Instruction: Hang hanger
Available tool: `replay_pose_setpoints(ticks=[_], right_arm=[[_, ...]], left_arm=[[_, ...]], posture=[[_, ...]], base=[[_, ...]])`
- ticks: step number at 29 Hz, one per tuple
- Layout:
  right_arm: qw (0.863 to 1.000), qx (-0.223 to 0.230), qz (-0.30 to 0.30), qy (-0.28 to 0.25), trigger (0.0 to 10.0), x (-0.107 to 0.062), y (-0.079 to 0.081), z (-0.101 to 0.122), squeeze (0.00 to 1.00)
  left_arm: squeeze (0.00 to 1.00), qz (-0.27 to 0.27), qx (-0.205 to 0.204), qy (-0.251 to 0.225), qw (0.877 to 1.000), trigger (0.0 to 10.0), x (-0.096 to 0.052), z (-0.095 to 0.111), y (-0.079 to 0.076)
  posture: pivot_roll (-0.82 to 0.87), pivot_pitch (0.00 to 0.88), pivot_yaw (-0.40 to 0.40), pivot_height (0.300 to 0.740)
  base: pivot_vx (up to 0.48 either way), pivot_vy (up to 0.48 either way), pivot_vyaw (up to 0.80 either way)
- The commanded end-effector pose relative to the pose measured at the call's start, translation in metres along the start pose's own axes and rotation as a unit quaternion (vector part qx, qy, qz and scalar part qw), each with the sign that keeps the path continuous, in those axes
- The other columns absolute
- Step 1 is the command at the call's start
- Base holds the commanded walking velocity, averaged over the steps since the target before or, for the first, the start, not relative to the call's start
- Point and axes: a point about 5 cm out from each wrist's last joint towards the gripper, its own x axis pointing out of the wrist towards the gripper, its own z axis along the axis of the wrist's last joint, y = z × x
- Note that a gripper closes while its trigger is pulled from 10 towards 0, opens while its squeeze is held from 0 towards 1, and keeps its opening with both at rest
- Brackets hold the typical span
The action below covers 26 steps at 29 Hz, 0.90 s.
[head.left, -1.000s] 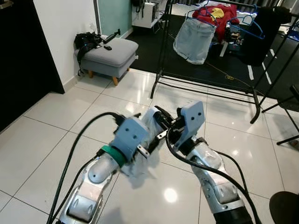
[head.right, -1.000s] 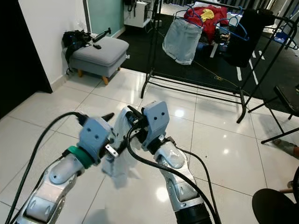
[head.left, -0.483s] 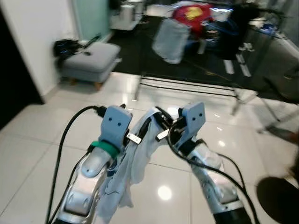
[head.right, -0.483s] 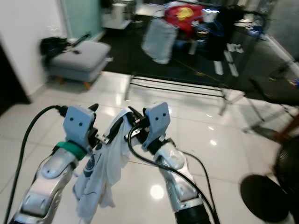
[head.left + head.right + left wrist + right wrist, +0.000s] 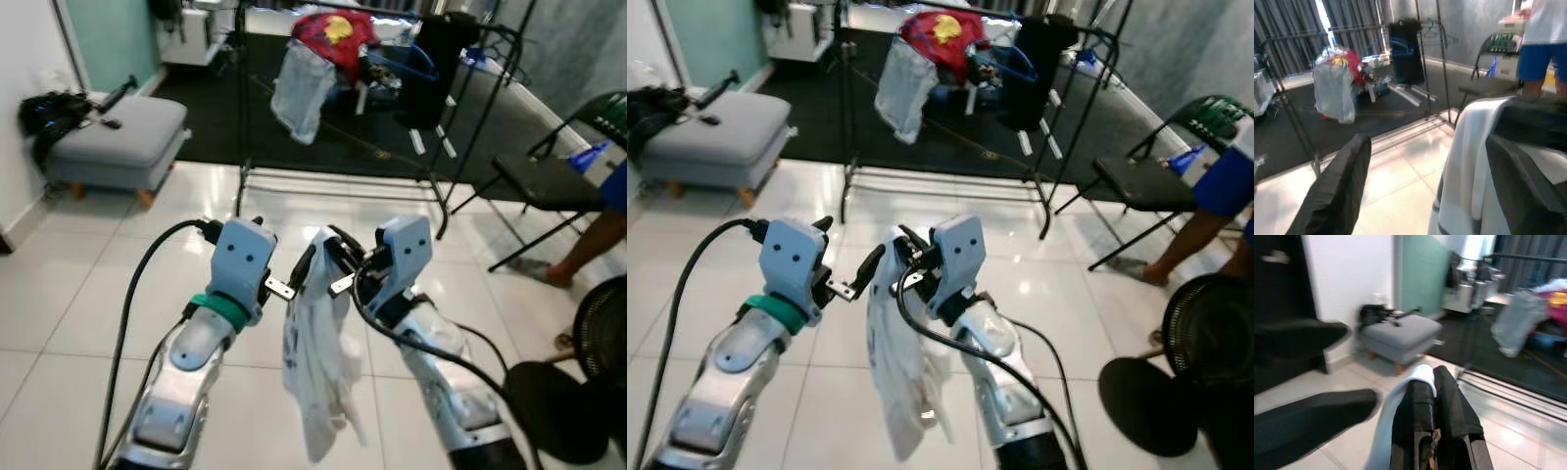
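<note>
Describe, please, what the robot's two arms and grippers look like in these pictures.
Both arms are silver metal with rounded, screwed joint covers. Each wrist carries a pale blue boxy housing with two small dark holes. The left arm has a green band behind its housing and a thick black cable looping over it. The right arm has black cables curling beside it. The left gripper and right gripper have long black fingers.
</note>
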Motion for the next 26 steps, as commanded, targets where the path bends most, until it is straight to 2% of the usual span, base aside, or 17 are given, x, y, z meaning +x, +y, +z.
replay_pose_setpoints(ticks=[1,21,26], right_arm=[[1.000,-0.001,0.016,-0.017,10.0,0.0038,0.0092,0.0044,0.00],[1.000,-0.006,0.012,-0.021,10.0,0.0042,0.0064,0.0055,0.00],[1.000,-0.007,0.011,-0.022,10.0,0.0048,0.0058,0.0054,0.00]], left_arm=[[0.00,0.011,0.000,0.015,1.000,10.0,-0.0062,-0.0072,0.0053],[0.00,0.008,0.002,0.013,1.000,10.0,-0.0034,-0.0066,0.0044],[0.00,0.009,0.010,0.019,1.000,10.0,-0.0029,-0.0075,0.0025]], posture=[[-0.10,0.091,0.025,0.740],[-0.10,0.087,0.027,0.740],[-0.10,0.084,0.026,0.740]], base=[[0.469,0.000,0.00],[0.469,0.000,0.00],[0.102,0.000,0.00]])
